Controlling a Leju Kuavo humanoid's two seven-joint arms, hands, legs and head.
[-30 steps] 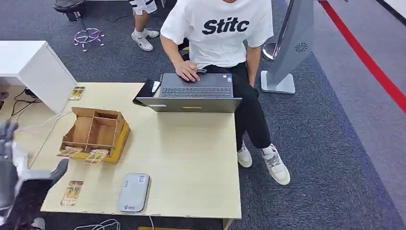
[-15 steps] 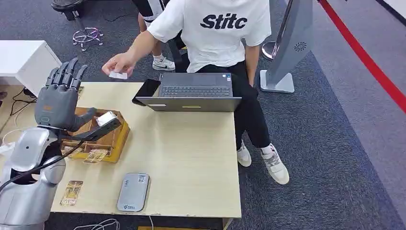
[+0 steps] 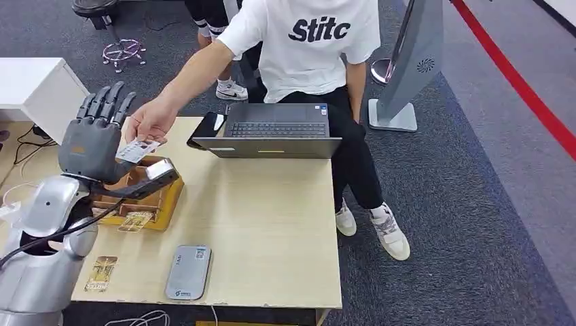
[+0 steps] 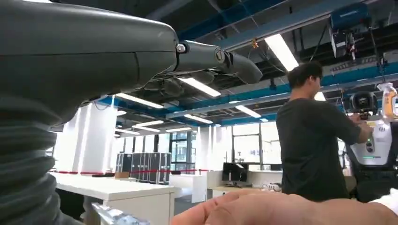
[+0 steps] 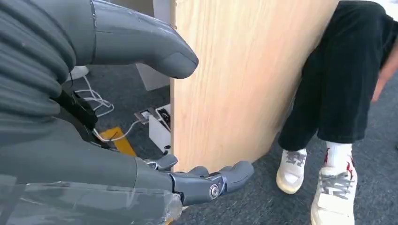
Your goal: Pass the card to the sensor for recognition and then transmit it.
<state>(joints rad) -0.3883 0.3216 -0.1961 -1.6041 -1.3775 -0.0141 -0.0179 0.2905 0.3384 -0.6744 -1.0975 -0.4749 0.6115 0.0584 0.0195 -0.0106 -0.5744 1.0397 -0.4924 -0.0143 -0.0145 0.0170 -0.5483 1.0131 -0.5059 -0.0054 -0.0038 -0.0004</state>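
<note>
Since half a second ago the person's hand (image 3: 151, 121) has brought the card (image 3: 138, 150) to the raised left hand (image 3: 95, 142), spread wide above the wooden box (image 3: 151, 192). Contact is unclear. The right hand (image 5: 141, 154) hangs open beside the bench (image 3: 272, 224).

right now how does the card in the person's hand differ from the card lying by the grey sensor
The card in the person's hand is pale, mostly white; the card by the sensor is tan and brown with a dark band at its far end. The held one is pinched in the air beside the robot's raised left hand; the other lies flat on the table, left of the grey sensor. Both are small rectangular cards.
</note>
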